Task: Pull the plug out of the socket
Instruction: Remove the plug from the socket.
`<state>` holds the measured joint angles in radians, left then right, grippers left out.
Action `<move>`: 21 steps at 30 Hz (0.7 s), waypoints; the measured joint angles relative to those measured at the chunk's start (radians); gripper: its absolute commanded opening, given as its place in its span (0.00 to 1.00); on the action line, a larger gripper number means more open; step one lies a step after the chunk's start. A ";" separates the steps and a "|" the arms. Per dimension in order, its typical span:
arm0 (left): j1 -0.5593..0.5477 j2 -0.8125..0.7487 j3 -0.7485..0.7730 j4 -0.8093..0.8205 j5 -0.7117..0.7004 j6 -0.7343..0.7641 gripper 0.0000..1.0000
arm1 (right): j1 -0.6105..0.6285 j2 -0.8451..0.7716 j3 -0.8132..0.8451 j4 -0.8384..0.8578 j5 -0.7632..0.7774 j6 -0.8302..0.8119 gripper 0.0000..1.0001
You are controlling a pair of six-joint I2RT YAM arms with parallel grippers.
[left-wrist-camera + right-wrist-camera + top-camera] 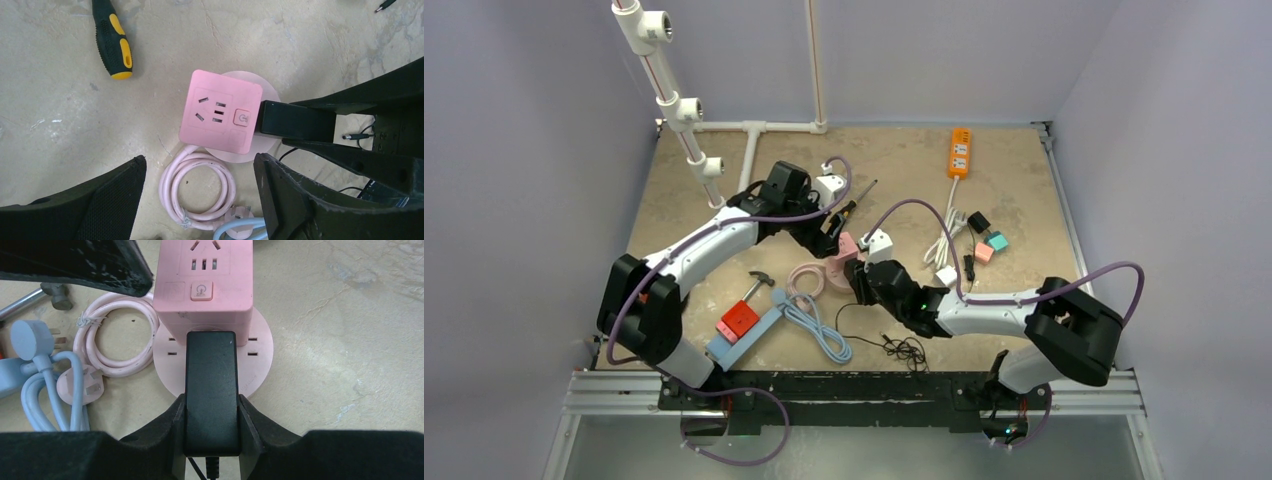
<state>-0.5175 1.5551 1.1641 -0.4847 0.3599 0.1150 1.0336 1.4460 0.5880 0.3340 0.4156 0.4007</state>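
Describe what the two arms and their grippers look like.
The left arm and right arm have white tubular links between bulky black joint housings. A purple cable loops loosely along each, and a white block sits near each wrist. The left gripper and right gripper have matte black, wedge-shaped fingers, scuffed at the edges.

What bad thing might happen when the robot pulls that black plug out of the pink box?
1. The left gripper hangs open above the pink cube socket and does not hold it, so the cube may slide along when the right gripper, shut on the black rectangular plug, pulls.
2. A sliding cube could probably drag the coiled pink cable into the light blue plug and cable beside it.
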 measured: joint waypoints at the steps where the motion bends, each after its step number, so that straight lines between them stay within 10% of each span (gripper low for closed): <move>1: 0.000 0.006 0.000 0.003 0.005 0.001 0.82 | 0.000 0.000 0.000 0.001 -0.004 -0.001 0.00; 21: 0.000 0.117 0.000 0.053 0.088 -0.003 0.91 | -0.001 0.000 -0.004 0.003 -0.018 -0.010 0.00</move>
<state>-0.5175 1.6718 1.1641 -0.4316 0.4480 0.1123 1.0328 1.4460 0.5838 0.3370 0.3977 0.3908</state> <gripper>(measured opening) 0.905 0.366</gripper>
